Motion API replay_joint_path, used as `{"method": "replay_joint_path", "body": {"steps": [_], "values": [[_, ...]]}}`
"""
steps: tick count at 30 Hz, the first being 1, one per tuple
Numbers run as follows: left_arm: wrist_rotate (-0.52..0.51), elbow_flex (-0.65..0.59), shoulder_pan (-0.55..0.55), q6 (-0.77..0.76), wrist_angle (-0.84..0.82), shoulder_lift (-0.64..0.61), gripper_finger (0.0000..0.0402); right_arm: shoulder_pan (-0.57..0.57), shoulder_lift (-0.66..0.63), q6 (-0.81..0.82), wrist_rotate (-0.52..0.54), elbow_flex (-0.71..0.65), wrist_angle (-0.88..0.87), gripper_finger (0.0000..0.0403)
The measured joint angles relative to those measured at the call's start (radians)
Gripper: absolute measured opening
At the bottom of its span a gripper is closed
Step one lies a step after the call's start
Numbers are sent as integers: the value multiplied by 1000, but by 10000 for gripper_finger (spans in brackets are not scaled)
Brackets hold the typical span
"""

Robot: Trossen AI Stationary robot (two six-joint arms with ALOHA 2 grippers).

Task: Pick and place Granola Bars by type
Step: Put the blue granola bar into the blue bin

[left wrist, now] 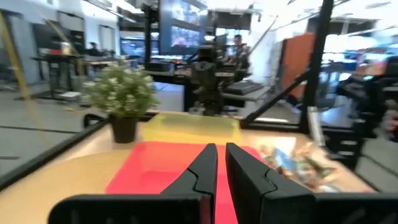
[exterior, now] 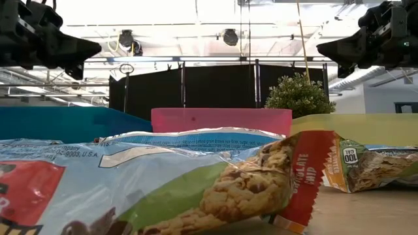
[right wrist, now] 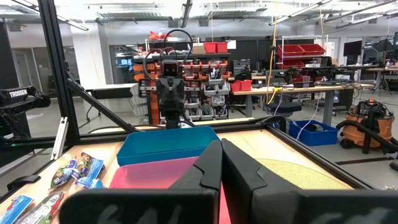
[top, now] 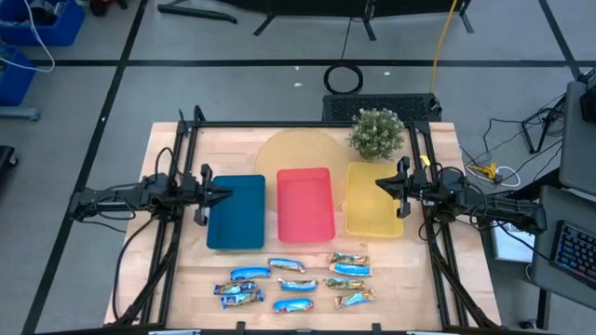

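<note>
Several granola bars (top: 298,279) in shiny blue-and-white and green-tan wrappers lie flat in a loose cluster near the table's near edge; they fill the foreground of the low view (exterior: 196,183). My left gripper (top: 226,195) hovers slightly open over the left edge of the blue tray (top: 237,211), raised above the table (exterior: 78,55). My right gripper (top: 379,183) hovers shut over the right part of the yellow tray (top: 374,199), also raised (exterior: 323,51). Both are far from the bars.
Three trays sit side by side mid-table: blue, red (top: 305,202) and yellow. A potted plant (top: 377,133) and a round tan mat (top: 289,151) lie behind them. Black frame posts stand along both table sides. Bare wood lies between the trays and the bars.
</note>
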Motion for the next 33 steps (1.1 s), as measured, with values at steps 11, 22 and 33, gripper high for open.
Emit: {"method": "replay_joint_path", "body": {"steps": [11, 22, 33], "values": [[69, 15, -2, 37, 16, 4, 42, 0, 0, 31, 0, 0, 11, 0], [-234, 346, -236, 99, -205, 562, 24, 0, 0, -47, -3, 0, 67, 0], [-436, 843, -450, -206, -645, 1180, 60, 0, 0, -58, -1, 0, 61, 0]]}}
